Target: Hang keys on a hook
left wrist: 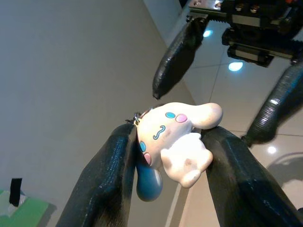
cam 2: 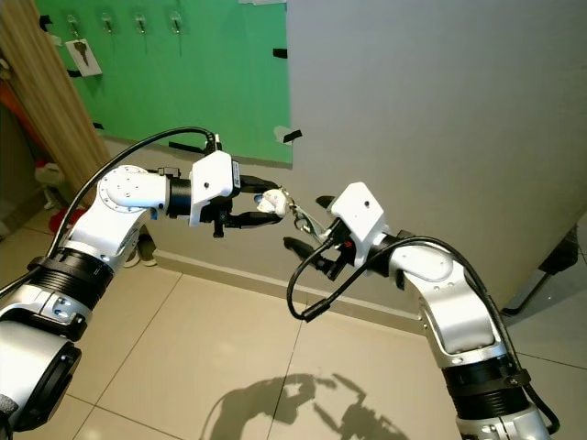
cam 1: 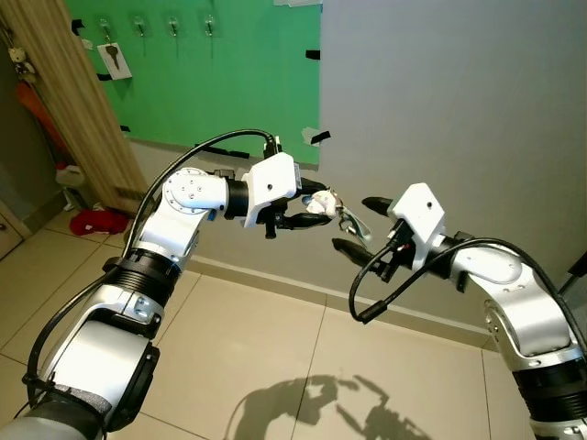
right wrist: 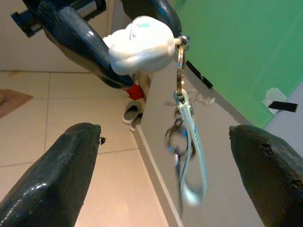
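The keys (right wrist: 182, 142) hang in the air from a little white toy charm (left wrist: 177, 139) with a ring and a pale blue strap. The left gripper (cam 1: 307, 208) squeezes the charm tight between its two black fingers, out in front of the gray wall (cam 1: 440, 110). The right gripper (cam 1: 359, 226) is just to the right of the keys, with its fingers wide apart and the keys dangling between them, not touching. Far off to the left, a green board (cam 1: 220, 82) on the wall has a row of small hooks (cam 1: 173, 27) near its top. The floor (cam 1: 275, 357) has pale tiles.
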### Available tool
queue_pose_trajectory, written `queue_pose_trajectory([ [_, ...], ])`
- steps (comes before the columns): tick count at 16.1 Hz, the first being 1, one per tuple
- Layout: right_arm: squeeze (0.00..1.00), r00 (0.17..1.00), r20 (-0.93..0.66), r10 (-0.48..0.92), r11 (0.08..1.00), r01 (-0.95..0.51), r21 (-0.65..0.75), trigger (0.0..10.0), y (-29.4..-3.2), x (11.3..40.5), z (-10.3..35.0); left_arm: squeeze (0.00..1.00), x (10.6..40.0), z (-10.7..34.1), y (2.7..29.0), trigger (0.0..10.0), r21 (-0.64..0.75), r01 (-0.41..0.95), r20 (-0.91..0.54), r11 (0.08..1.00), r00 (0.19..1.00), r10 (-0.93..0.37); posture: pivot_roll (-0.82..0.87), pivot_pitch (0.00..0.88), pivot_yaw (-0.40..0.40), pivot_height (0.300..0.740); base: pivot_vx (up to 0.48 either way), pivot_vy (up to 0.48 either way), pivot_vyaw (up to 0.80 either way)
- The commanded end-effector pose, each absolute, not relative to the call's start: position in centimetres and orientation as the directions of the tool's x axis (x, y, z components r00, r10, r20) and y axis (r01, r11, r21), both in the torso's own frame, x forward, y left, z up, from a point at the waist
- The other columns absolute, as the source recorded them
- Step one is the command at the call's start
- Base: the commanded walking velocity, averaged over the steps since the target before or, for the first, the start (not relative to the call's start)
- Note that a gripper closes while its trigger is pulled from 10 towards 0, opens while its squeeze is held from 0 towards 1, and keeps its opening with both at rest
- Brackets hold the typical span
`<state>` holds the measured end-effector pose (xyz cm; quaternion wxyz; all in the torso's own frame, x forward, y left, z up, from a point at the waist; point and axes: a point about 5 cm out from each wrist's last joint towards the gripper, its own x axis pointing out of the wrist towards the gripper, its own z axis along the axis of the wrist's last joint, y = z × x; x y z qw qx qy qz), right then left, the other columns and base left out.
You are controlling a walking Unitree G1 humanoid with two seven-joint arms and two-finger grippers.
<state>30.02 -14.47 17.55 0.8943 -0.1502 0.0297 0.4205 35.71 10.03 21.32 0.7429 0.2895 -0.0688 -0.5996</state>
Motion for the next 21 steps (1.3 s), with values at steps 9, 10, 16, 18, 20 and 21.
queue_pose_trajectory([
  [9, 0.0, 0.958, -0.023, 0.287, 0.957, -0.287, -0.036, 10.0, -16.3, 30.0, 14.6, 0.0, 35.6, 18.2, 14.7, 10.0, 0.016, 0.654, 0.169, 0.756, 0.744, -0.647, -0.04, 0.0, 0.105, 0.74, 0.0, 0.0, 0.0],
  [10, 0.0, 0.961, -0.026, 0.276, 0.961, -0.277, -0.027, 10.0, -16.1, 29.8, 14.2, 0.0, 35.8, 17.4, 15.3, 10.0, -0.064, 0.583, 0.153, 0.81, 0.808, -0.569, -0.04, 0.0, 0.105, 0.74, 0.0, 0.0, 0.0],
  [16, 0.0, 0.965, -0.026, 0.262, 0.965, -0.262, 0.003, 10.0, -14.8, 29.5, 13.1, 0.0, 34.5, 15.3, 15.5, 10.0, -0.181, 0.468, 0.097, 0.865, 0.884, -0.458, -0.01, 0.0, 0.089, 0.74, 0.0, 0.06, 0.0],
  [18, 0.0, 0.967, -0.026, 0.254, 0.967, -0.254, 0.007, 10.0, -14.9, 29.5, 12.9, 0.0, 34.1, 15.4, 15.4, 10.0, -0.211, 0.432, 0.095, 0.877, 0.902, -0.421, -0.01, 0.0, 0.086, 0.74, 0.0, 0.48, 0.0],
  [20, 0.0, 0.967, -0.026, 0.255, 0.967, -0.255, 0.006, 10.0, -14.8, 29.4, 12.9, 0.0, 33.8, 15.3, 15.1, 10.0, -0.225, 0.421, 0.08, 0.879, 0.907, -0.414, -0.01, 0.0, 0.083, 0.74, 0.0, 0.48, 0.0],
  [21, 0.0, 0.967, -0.027, 0.252, 0.968, -0.251, 0.007, 10.0, -14.8, 29.4, 12.8, 0.0, 33.8, 15.3, 14.9, 10.0, -0.229, 0.422, 0.077, 0.877, 0.906, -0.416, -0.01, 0.0, 0.081, 0.74, 0.0, 0.48, 0.0],
])
